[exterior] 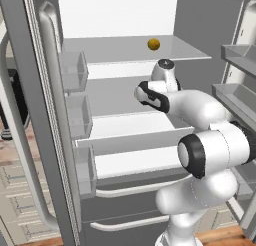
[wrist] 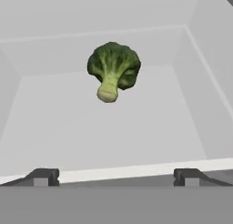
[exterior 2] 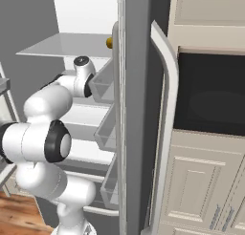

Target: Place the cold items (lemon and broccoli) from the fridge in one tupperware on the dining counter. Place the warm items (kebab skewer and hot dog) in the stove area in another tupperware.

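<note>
Reaching into the fridge (exterior: 125, 140) with hand (wrist: 116, 176) spread wide, broccoli (wrist: 112, 69) lying just ahead; lemon (exterior: 153, 44) sitting on shelf above.

Flat, even rendered light all round, bright and with no glare. Inside the fridge (exterior: 120, 20) the white back wall glows palest, and the broccoli (wrist: 113, 69) casts almost no shadow. Edges look soft and slightly blurry throughout.
</note>
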